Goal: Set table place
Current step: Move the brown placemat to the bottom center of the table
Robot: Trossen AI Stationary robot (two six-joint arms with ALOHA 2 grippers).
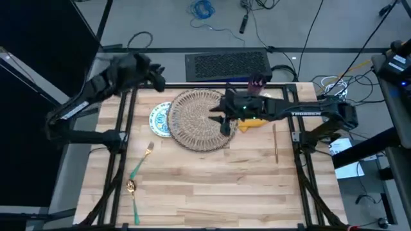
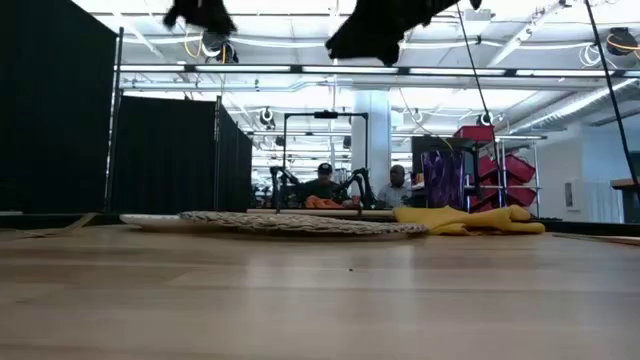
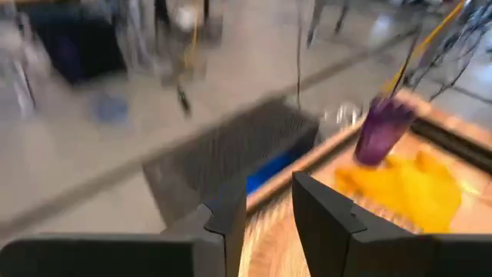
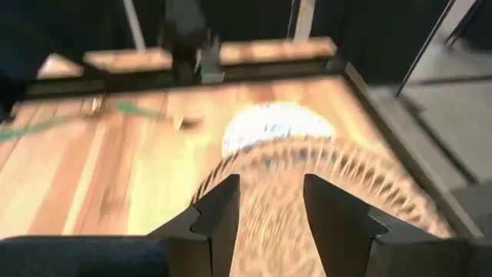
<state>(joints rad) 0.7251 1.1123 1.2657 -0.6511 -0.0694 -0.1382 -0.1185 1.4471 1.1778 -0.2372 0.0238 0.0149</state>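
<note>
Above the table (image 1: 212,186), the right gripper (image 1: 218,117) hangs over the woven placemat (image 1: 192,122), its fingers (image 4: 223,208) spread apart with nothing between them. At the mat's nine o'clock the patterned plate (image 1: 159,119) pokes out from under its edge. At three o'clock lies the yellow napkin (image 1: 252,124), with the purple cup (image 1: 256,84) toward one o'clock and the knife (image 1: 275,142) beyond. Fork (image 1: 142,160) and spoon (image 1: 132,197) lie around seven o'clock. The left gripper (image 1: 156,77) waits at the table's far-left corner, fingers (image 3: 231,215) slightly parted and empty
</note>
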